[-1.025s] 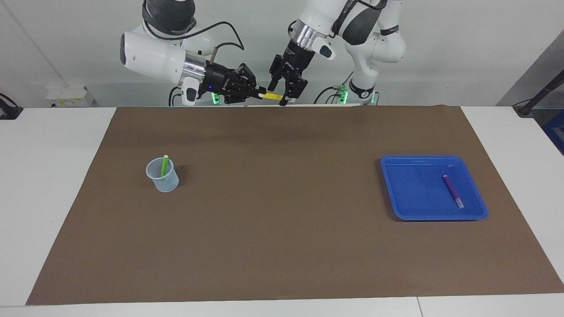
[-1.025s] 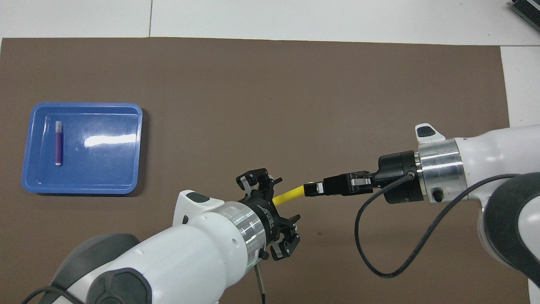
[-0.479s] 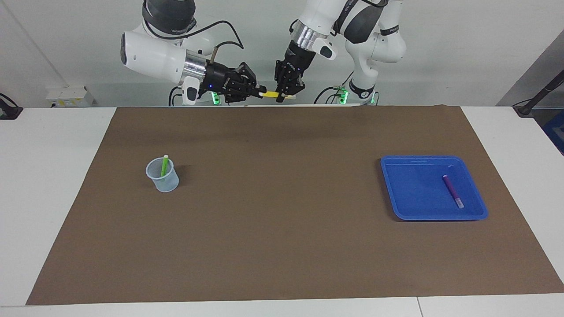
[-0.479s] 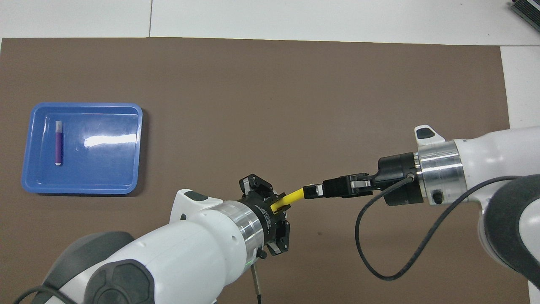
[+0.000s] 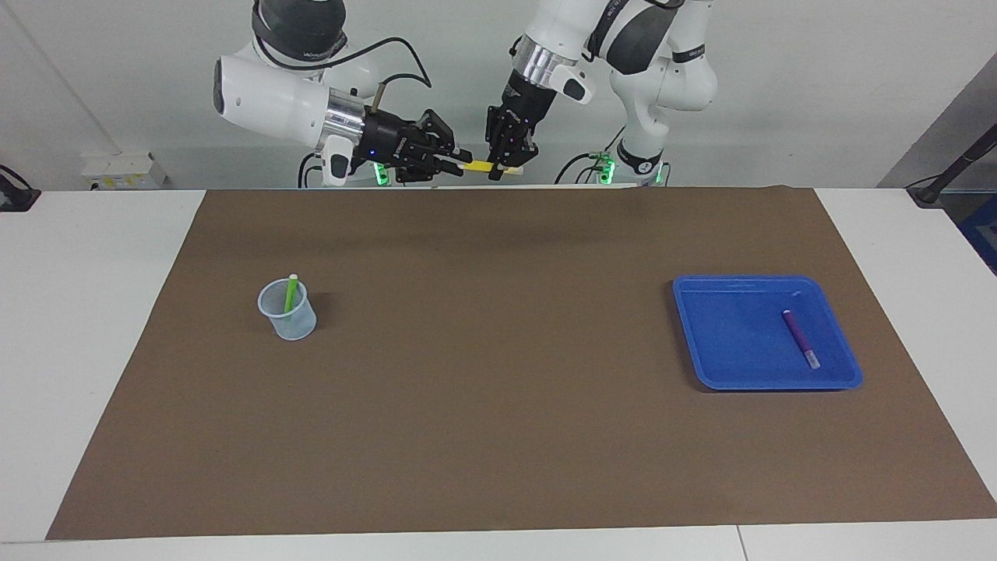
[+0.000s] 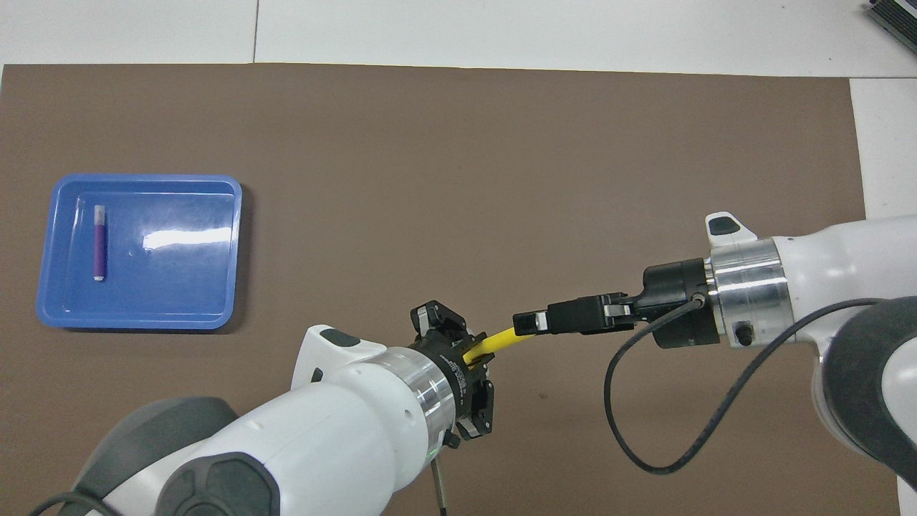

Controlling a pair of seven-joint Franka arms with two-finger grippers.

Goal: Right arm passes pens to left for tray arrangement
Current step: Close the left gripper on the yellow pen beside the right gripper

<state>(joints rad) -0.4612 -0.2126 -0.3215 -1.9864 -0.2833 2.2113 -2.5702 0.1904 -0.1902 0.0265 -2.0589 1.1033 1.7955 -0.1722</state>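
Item one, the yellow pen (image 5: 481, 167), held in the air over the brown mat's (image 5: 498, 436) edge by the robots: we find the left gripper (image 5: 502, 170) clamped on one end, the right gripper (image 5: 458, 162) at the other end, whether gripping or released we cannot tell. We judge it light, stiff, smooth; grip mid-barrel. Item two, the green pen (image 5: 290, 293), upright in the cup (image 5: 288, 312) toward the mat's right-arm end. Item three, the purple pen (image 5: 800, 337), flat in the blue tray (image 5: 720, 366), toward the mat's left-arm end.

One pen (image 5: 800, 339) lies in the tray (image 5: 716, 343); another (image 5: 290, 294) stands in the cup (image 5: 290, 319).
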